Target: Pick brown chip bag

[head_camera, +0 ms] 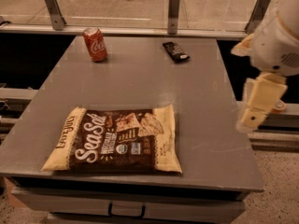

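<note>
The brown chip bag [114, 140] lies flat on the near part of the grey table [196, 92], dark brown with cream-yellow ends and white "Sea Salt" lettering. My gripper [254, 111] hangs off the table's right edge, to the right of the bag and well apart from it, pointing down. Nothing is in it.
A red soda can [95, 44] stands at the table's far left. A small black wrapped bar [175, 51] lies at the far middle. A railing with metal posts [173, 10] runs behind the table. A drawer handle [126, 210] shows below the front edge.
</note>
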`<state>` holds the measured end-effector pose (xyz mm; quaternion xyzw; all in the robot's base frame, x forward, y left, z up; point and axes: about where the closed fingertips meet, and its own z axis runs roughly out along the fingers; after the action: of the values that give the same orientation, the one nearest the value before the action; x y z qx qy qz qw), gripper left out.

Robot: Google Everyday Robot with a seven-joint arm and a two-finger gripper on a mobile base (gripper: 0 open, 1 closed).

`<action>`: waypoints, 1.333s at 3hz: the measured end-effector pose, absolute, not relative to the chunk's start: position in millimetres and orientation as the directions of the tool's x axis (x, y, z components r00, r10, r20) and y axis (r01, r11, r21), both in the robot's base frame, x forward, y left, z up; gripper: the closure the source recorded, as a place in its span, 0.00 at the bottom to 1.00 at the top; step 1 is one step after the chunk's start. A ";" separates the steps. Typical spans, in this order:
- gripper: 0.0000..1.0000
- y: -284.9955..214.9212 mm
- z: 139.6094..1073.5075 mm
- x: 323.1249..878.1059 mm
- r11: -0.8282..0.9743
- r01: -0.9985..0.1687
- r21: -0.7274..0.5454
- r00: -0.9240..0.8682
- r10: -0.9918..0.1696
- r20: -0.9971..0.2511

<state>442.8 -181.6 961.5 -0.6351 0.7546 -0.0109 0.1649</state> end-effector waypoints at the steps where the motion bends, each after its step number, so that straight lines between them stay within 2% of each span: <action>1: 0.00 -114.3 920.0 441.4 0.060 -0.986 -0.153 -0.013 -0.957 -0.290; 4: 0.00 -23.5 848.7 425.2 -0.076 -0.997 -0.019 0.078 -0.911 -0.404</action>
<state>425.2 -23.5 848.7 -0.7191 0.6634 0.1452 0.1473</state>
